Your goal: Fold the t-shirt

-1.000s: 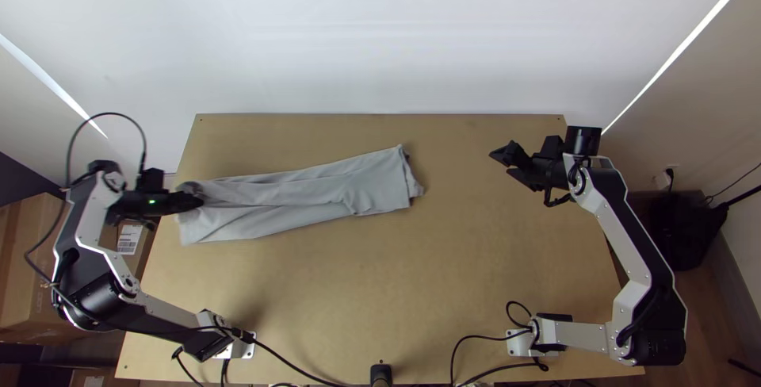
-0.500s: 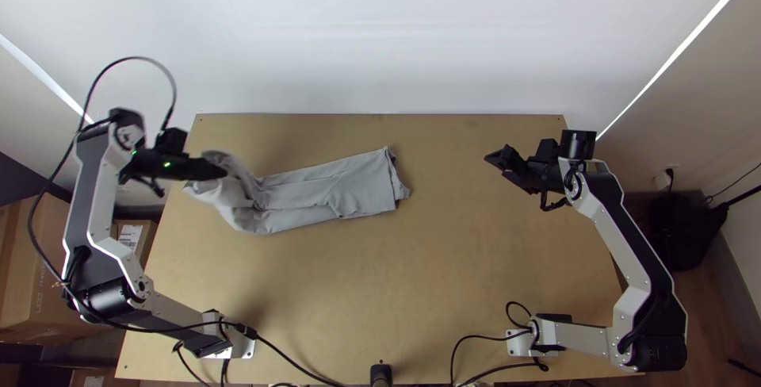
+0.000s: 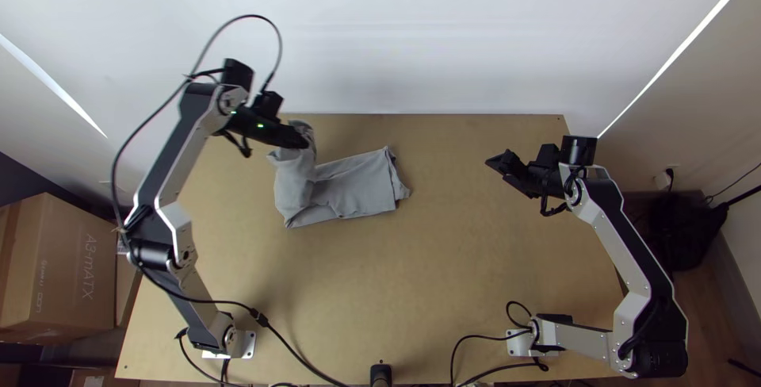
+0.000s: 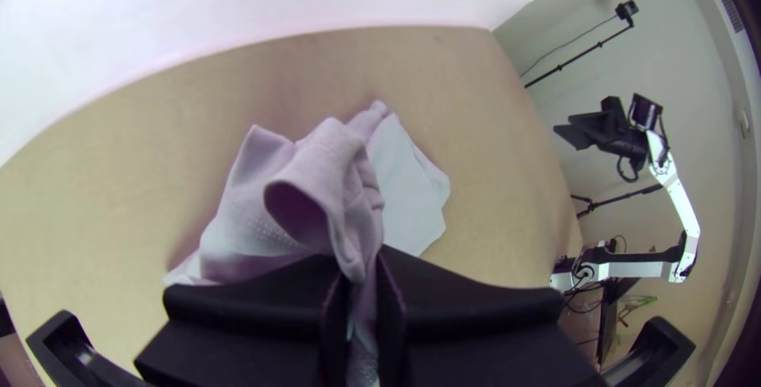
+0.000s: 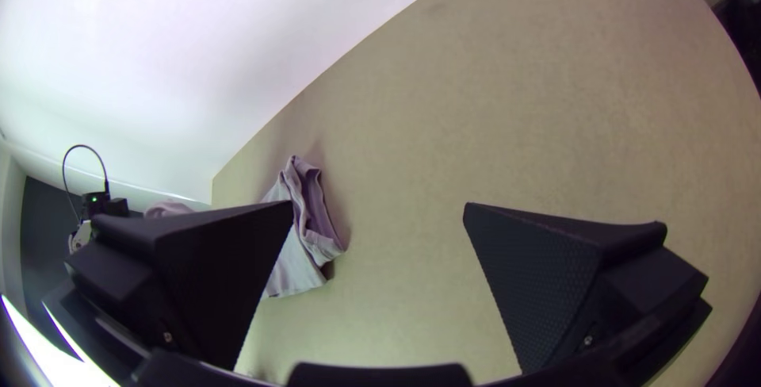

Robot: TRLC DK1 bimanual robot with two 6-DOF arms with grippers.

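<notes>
In the top view the left gripper (image 3: 301, 138) is above the far left part of the table, holding up one end of the grey t-shirt (image 3: 353, 185). The shirt's other end lies flat as a broad piece toward the table's middle. The left wrist view has the left gripper (image 4: 363, 276) shut on bunched cloth of the t-shirt (image 4: 406, 189). Over the table's right side, the right gripper (image 3: 498, 166) is apart from the shirt. Its fingers stand wide open in the right wrist view, the right gripper (image 5: 379, 208) having bare table between them and the shirt (image 5: 297, 264) beyond one finger.
The wooden table (image 3: 444, 276) has bare surface in front of the shirt and between it and the right arm. A white wall (image 3: 380, 38) rises behind the far edge. Cables (image 3: 297, 363) run along the near edge. A cardboard box (image 3: 59, 268) stands left of the table.
My left gripper has moved right and toward the far edge, lifting the shirt's left end and carrying it over toward the other end. The right arm has shifted only slightly.
</notes>
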